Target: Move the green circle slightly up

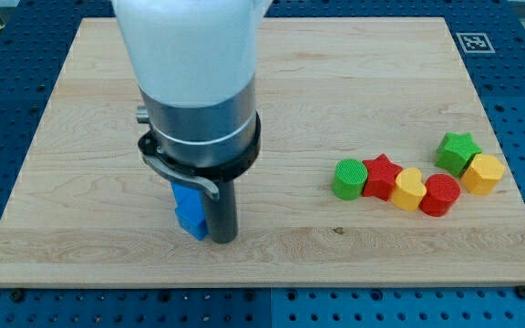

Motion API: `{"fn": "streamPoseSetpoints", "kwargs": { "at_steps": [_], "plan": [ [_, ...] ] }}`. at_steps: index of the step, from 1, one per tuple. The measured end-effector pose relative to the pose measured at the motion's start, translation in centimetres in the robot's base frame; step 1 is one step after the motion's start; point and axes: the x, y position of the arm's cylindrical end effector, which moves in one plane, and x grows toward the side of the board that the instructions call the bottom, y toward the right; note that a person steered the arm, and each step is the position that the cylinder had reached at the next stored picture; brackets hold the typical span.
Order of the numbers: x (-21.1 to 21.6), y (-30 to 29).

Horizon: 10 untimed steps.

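Camera view: I had one picture only, looking down on the bench (80,73) from the view's bottom edge.
Arm: the white and dark body filled the view's upper left, with the rod hanging below it.
My tip (222,239): it rested on the bench at the view's lower left, touching or just beside the blue block (188,210), which sat on its left side and was partly hidden.
Jaws: there were none on this rig, so nothing was held; the rod could only push.
Green circle (347,179): it lay at the view's right, at the left end of a cluster, touching or just beside the red star (383,175).
Rest of cluster: a yellow block (409,189), a red circle (441,194), a green star (456,151) and another yellow block (483,173) ran off to the right.
Gap: my tip was well apart from the green circle, with bare wood between them.
Progress: I judged the task not yet begun, since nothing touched the green circle.
Left to do: I reckoned the tip had to cross to the right, settle just below the green circle and nudge it a little toward the view's top.
Risk: the red star stood so near that a skewed push could drag it along.
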Motion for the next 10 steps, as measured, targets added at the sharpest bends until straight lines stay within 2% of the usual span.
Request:
{"fn": "streamPoseSetpoints", "kwargs": {
  "at_steps": [2,3,4,5,6,8,10],
  "plan": [
    [-1.3,0.1],
    [-1.3,4.7],
    [-1.3,11.8],
    [-1.3,13.5],
    [-2.2,13.3],
    [-7.2,13.3],
    [-10.3,13.3]
  ]
}}
